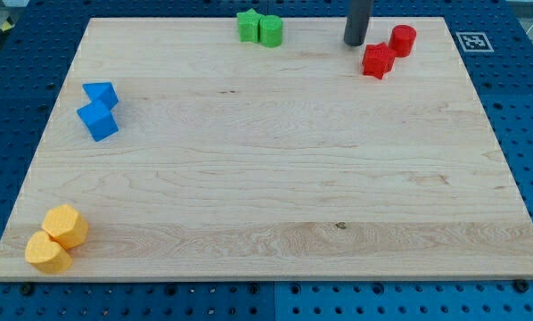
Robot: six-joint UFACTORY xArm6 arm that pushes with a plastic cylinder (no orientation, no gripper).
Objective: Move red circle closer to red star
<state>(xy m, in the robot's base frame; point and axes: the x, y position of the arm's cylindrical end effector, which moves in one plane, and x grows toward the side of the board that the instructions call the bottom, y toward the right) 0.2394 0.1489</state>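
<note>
Smooth pale wooden board [266, 178], glossy plastic blocks: red circle [403, 40] touching red star [378, 61] near the top-right corner. My tip [354, 43], a plain dark rod holding nothing, sits just left of both, apparently clear.

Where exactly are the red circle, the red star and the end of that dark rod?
red circle [404, 39]: camera view, on its round top face.
red star [378, 61]: camera view, middle of its top.
my tip [354, 43]: camera view, the rod's very end, just to the view's left of both red blocks.
</note>
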